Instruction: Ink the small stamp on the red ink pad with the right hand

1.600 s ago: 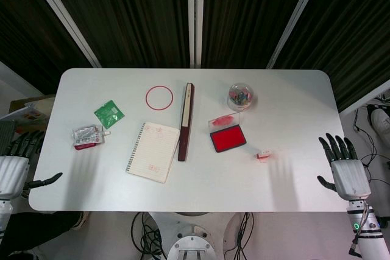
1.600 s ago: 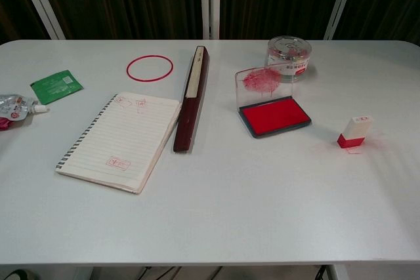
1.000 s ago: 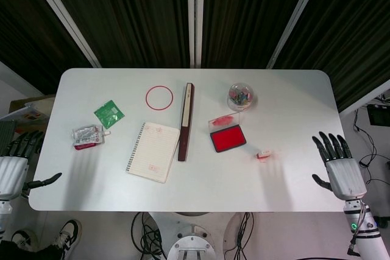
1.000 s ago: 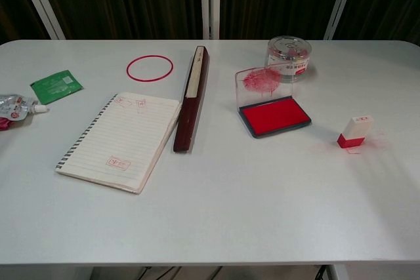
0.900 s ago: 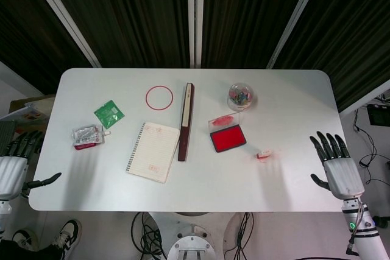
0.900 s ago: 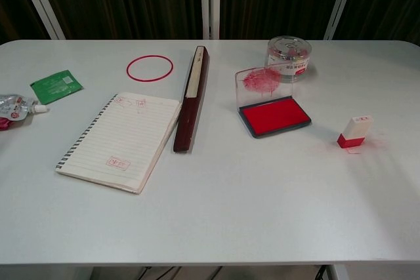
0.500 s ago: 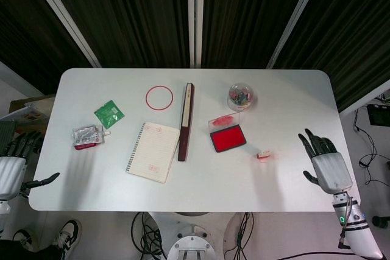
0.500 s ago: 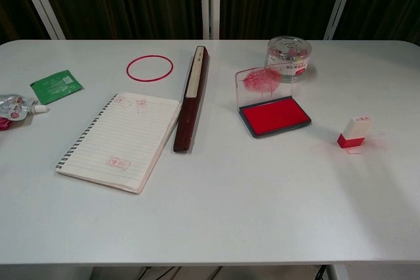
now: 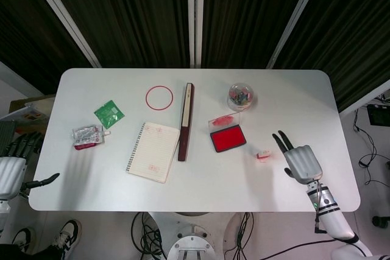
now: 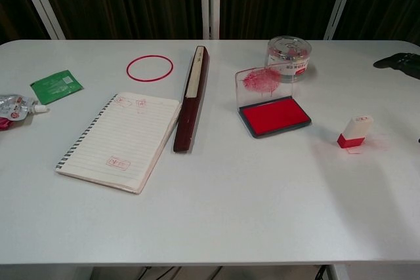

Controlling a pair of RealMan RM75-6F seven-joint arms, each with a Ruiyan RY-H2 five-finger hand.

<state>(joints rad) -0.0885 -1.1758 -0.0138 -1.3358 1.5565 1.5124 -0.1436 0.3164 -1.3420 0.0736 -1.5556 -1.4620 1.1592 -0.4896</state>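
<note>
One small stamp stands on the white table, white body above a red base, to the right of the one red ink pad and apart from it. In the chest view its long axis runs nearly upright, with the top tilted slightly to the right; faint red smears mark the table around its base. The ink pad lies open, its clear lid standing up along the back edge and smeared with red.

Also on the table are one lined notepad carrying three red stamp marks, one long dark case just beside it, one red ring, one clear round tub behind the ink pad, one green packet and one crumpled silver pouch at the left edge.

The right hand hovers over the table near the stamp, fingers spread apart and holding nothing. The left hand sits off the table's left edge, fingers apart and empty.

Compared with 1.6 s ago, the right hand has moved in from beyond the table's right edge toward the stamp, and its dark fingertips now show at the right border of the chest view. The stamp, pad and other things lie as before.
</note>
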